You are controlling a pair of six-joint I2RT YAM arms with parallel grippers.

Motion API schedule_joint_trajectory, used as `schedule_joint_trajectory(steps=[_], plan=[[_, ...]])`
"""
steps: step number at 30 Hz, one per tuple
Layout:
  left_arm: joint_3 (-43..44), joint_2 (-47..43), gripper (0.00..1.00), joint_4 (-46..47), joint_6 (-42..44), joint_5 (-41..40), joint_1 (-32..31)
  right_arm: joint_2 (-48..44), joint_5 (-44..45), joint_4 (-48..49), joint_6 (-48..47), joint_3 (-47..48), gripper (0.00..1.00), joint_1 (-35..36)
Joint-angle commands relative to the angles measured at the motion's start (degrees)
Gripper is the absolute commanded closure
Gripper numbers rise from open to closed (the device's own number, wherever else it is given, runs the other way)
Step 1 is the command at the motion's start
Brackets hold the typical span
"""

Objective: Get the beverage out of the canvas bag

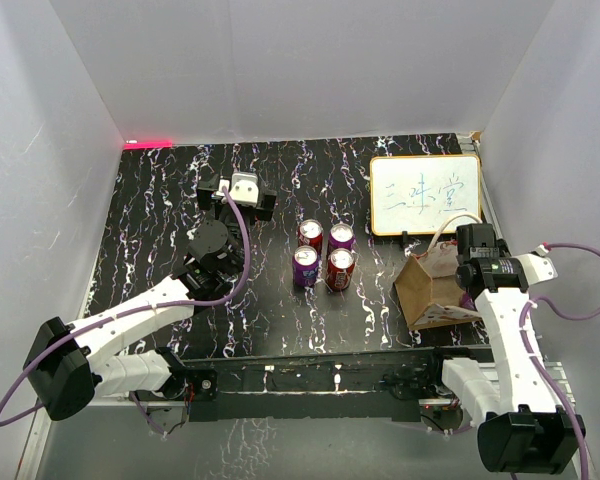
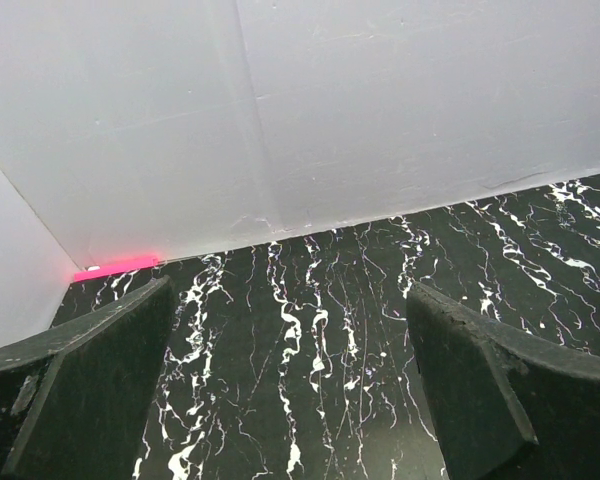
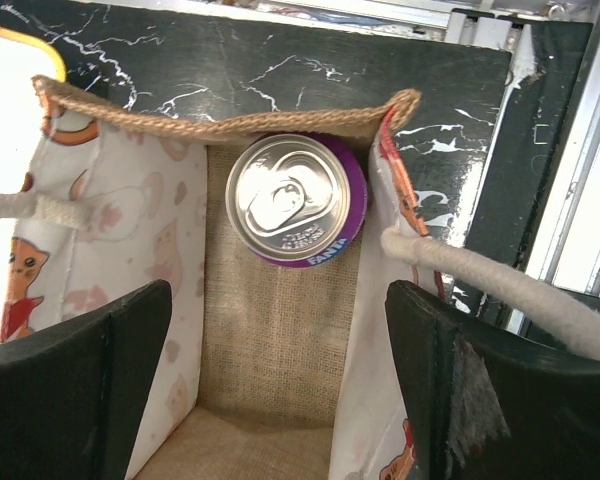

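Hovering at the bag mouth: right gripper [image 3: 277, 330] is over the canvas bag [image 1: 432, 292], which sits near the right edge of the desk [image 1: 150, 210], on the near side of the whiteboard [image 1: 425, 195] in the far-right corner; fingers are spread wide, one on each side of the opening, holding nothing, no contact that I can see; the beverage can [image 3: 296, 200], purple with a silver lid, is inside the bag, tucked against the burlap end panel just under the rim, lid end facing the gripper; my read is the wide spread is there to clear the can body before closing; cream handle [image 3: 500, 288] runs right by one finger, a likely snag risk; left gripper [image 2: 290, 380] is also wide open and empty, over the far-left part of the desk and facing the back wall [image 2: 380, 110], probably just out of the way; four cans [image 1: 323, 262] stand mid-desk, well apart from the bag.
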Motion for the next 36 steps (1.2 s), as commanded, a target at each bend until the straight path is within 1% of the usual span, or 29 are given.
schedule_joint_trajectory(steps=[1,5,7,15,19,25,31,36], plan=[[-0.41,-0.50,0.03,2.76,0.24,0.69,-0.47,-0.79,0.32,-0.28,1.59,-1.73,0.06,-2.24],[-0.44,-0.75,0.03,2.93,0.36,0.74,-0.61,-0.47,-1.13,1.80,0.94,-3.60,0.03,-3.82],[-0.42,-0.78,0.03,2.83,0.28,0.82,-0.73,0.34,-1.84,3.68,0.08,-4.19,0.00,-4.88],[-0.41,-1.03,0.03,2.83,0.38,0.89,-0.75,2.91,-1.81,10.99,-5.80,-5.27,0.01,-9.72],[-0.42,-1.11,0.03,2.66,0.10,1.07,-0.83,4.38,-1.42,12.81,-6.05,-6.17,0.01,-10.12],[-0.39,-1.04,0.03,2.58,0.10,1.20,-0.83,7.22,-1.29,17.49,-8.92,-8.94,0.01,-10.64],[-0.32,-1.14,0.03,2.43,0.01,1.37,-0.83,9.73,-1.50,24.99,-12.70,-11.63,0.01,-11.81],[-0.29,-1.03,0.03,2.35,-0.03,1.36,-0.83,11.48,1.03,27.95,-15.59,-10.80,0.01,-11.82]])
